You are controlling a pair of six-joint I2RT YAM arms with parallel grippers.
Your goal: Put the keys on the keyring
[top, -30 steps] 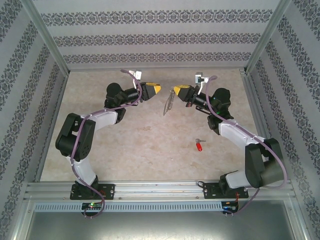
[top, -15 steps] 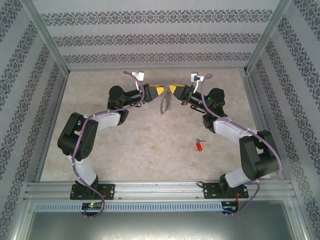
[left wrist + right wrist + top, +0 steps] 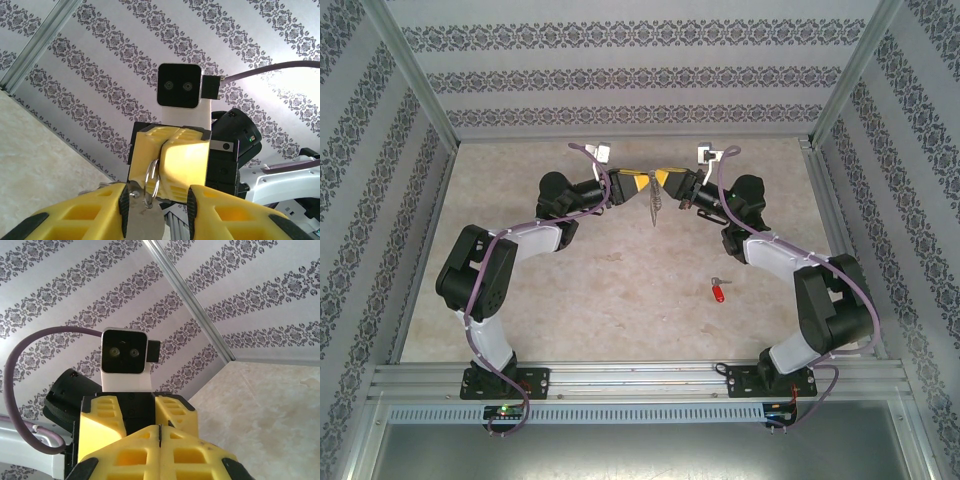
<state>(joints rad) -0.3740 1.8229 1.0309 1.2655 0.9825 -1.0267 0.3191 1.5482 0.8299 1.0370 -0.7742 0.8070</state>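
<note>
Your right gripper (image 3: 167,150) is pressed fully closed on the keyring (image 3: 151,176) at the top centre of the overhead frame, and the loop hangs down from its tips. Your left gripper (image 3: 160,220) faces it tip to tip with its jaws partway apart. The ring's silvery lower pieces sit in that gap, though you cannot tell whether they touch. The red-headed key (image 3: 719,291) lies on the table (image 3: 570,300), right of centre and well apart from both grippers.
</note>
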